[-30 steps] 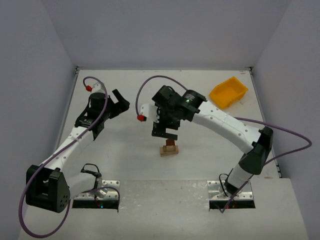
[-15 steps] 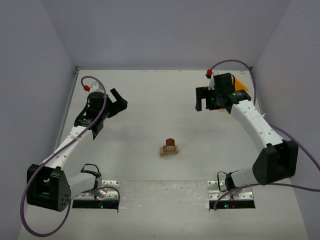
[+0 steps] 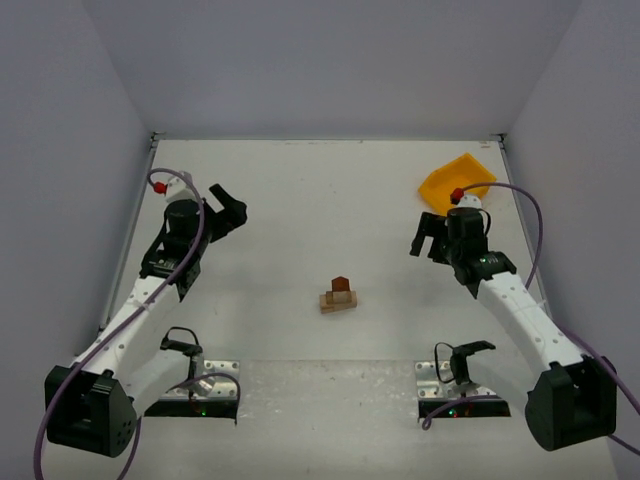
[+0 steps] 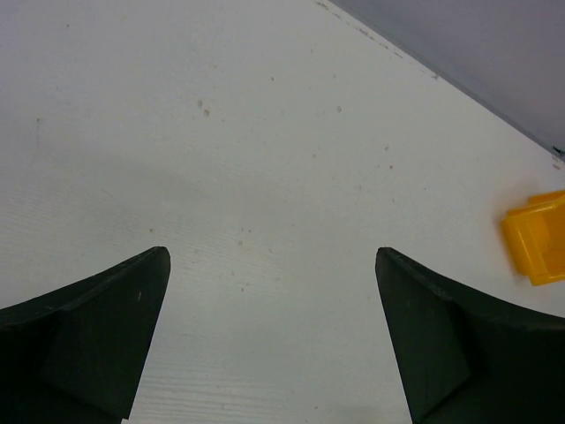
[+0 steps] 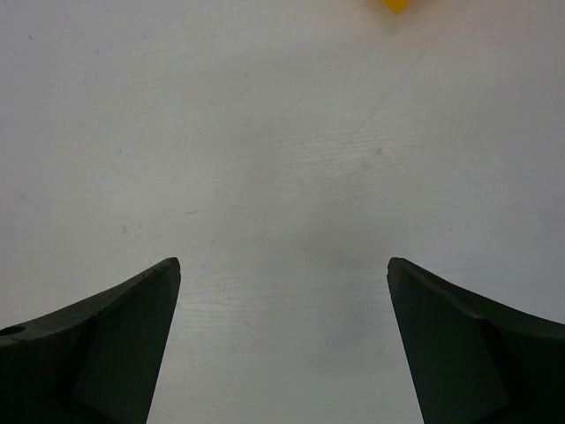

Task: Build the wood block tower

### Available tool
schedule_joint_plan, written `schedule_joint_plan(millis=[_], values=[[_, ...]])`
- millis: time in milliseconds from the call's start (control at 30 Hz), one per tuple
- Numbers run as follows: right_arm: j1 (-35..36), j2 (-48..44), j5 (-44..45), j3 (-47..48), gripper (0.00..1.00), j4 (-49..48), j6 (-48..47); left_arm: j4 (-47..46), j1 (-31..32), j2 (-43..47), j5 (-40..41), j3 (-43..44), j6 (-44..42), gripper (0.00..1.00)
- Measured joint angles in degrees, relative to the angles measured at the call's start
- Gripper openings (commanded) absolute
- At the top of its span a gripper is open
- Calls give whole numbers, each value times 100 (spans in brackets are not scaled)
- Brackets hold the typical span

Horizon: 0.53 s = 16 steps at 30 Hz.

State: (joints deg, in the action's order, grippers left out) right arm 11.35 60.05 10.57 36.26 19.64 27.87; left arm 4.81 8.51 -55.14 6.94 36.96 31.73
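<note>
The wood block tower stands mid-table in the top view: pale tan blocks at the bottom and a dark reddish-brown block on top. My left gripper is open and empty at the far left, well away from the tower. My right gripper is open and empty at the right, also away from the tower. Each wrist view shows only bare table between the open gripper fingers. The tower shows in neither wrist view.
A yellow plastic bin sits at the back right, just behind the right arm. It also shows blurred at the right edge of the left wrist view. Grey walls close the table on three sides.
My right gripper let go above the tower, swung out to the back right by the bin, then drew back toward the right side. The left arm pulled back slightly to the left.
</note>
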Motion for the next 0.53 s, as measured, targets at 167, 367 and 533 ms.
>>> schedule_joint_plan(millis=[167,367,533], values=[[4,-428,377,-226,99,-334,246,-62,0,191,129,-44,0,100],[4,-856,617,-564,99,-482,375,-73,0,189,170,-44,0,100],[4,-1116,740,-661,99,-568,390,-72,0,189,192,-44,0,100]])
